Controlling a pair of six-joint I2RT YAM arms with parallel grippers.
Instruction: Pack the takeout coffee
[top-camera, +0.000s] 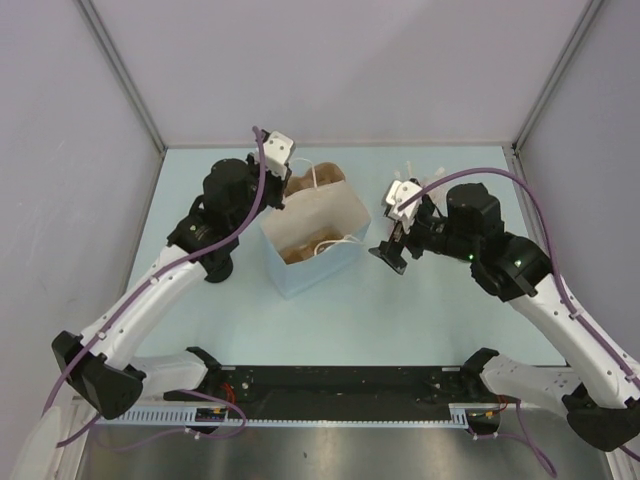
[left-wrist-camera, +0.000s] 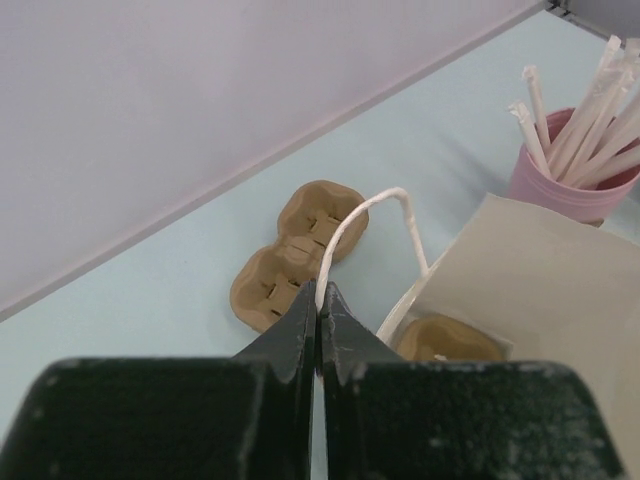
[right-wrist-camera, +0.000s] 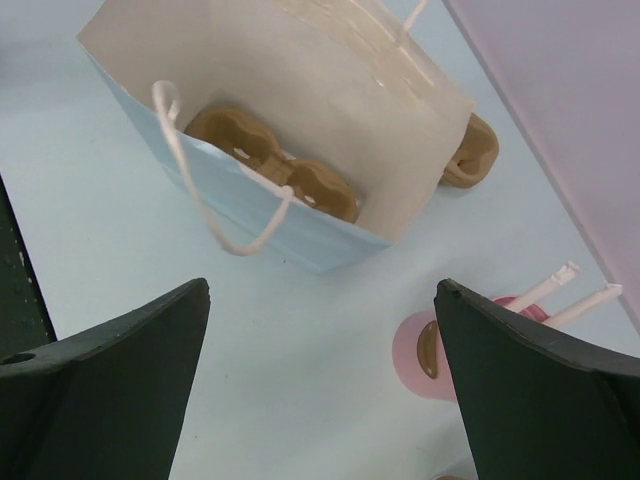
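As one bag (right-wrist-camera: 330, 90) stands — two carriers (right-wrist-camera: 270, 165) show.

Robotics lab cell, grey walls (top-camera: 340, 60), pale blue table (top-camera: 330, 320), 2 bolted arms (top-camera: 150, 295)

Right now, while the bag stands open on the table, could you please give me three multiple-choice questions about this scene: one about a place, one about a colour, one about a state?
1. One cardboard tray lies on the table beyond the bag. Where is the second tray?
A) inside the bag
B) on a shelf
C) on a plate

2. What colour is the cup holding the straws?
A) green
B) pink
C) black

3. What is the left gripper doing?
A) hanging open
B) shut on the bag's white handle
C) shut on a straw

Answers:
1 A, it shows through the bag's open top.
2 B, its wall is pink.
3 B, the cord runs between its closed fingers.
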